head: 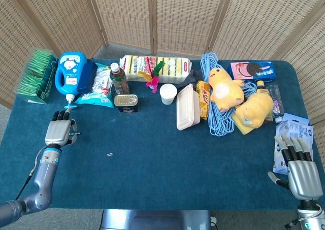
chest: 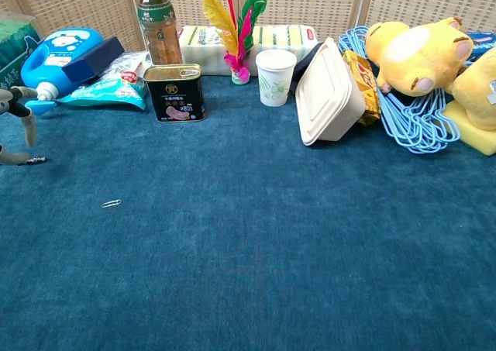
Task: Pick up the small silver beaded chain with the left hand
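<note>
Left hand [head: 59, 131] over the beaded chain [chest: 34, 160], fingers apart w/ nothing held; prob best to pinch chain's end low vs blue cloth [head: 152, 154], then lift slow.

Table [head: 162, 179] was covered in dark blue, short-pile cloth reaching every visible edge. Behind its far side stood a folding screen [head: 183, 17] of woven tan wicker panels in darker wooden frames, wrapping round left and right. A strip of grey floor [head: 109, 51] showed beneath the screen at far left. Lighting was even and bright, shadows soft.
</note>
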Controlling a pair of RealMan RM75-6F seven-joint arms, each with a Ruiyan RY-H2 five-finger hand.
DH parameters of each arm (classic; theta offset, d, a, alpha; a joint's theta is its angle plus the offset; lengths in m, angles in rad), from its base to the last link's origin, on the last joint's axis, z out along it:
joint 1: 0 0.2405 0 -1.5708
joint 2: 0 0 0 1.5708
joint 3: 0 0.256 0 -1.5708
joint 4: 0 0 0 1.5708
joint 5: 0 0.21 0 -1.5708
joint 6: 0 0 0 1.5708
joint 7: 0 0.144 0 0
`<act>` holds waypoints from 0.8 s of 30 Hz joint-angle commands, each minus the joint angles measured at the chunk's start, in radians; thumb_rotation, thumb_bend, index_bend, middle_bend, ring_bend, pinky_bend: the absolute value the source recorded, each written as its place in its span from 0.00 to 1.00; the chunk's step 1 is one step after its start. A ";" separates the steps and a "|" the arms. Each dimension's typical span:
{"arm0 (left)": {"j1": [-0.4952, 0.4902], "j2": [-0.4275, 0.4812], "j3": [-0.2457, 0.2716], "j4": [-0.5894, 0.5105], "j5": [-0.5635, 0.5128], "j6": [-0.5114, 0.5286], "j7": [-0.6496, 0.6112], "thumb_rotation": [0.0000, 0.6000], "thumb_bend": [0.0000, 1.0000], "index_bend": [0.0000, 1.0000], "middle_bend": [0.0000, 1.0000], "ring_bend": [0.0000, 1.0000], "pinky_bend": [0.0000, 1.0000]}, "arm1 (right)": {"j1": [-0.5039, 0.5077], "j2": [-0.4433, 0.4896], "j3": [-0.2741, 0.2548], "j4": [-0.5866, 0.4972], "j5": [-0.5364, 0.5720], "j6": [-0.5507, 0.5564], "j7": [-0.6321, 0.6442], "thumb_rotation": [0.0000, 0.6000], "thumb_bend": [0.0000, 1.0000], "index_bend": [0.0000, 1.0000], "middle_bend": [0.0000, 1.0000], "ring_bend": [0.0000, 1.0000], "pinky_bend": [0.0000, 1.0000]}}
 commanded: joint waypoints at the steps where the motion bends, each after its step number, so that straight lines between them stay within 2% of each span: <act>1: -0.006 -0.010 -0.003 0.011 -0.020 0.002 0.014 1.00 0.57 0.49 0.00 0.00 0.00 | 0.000 0.000 0.000 0.000 0.000 -0.001 0.001 1.00 0.00 0.00 0.00 0.00 0.00; 24: -0.027 -0.070 0.002 0.072 -0.074 0.006 0.054 1.00 0.57 0.50 0.00 0.00 0.00 | 0.001 0.004 -0.001 0.000 0.004 -0.002 0.017 1.00 0.00 0.00 0.00 0.00 0.00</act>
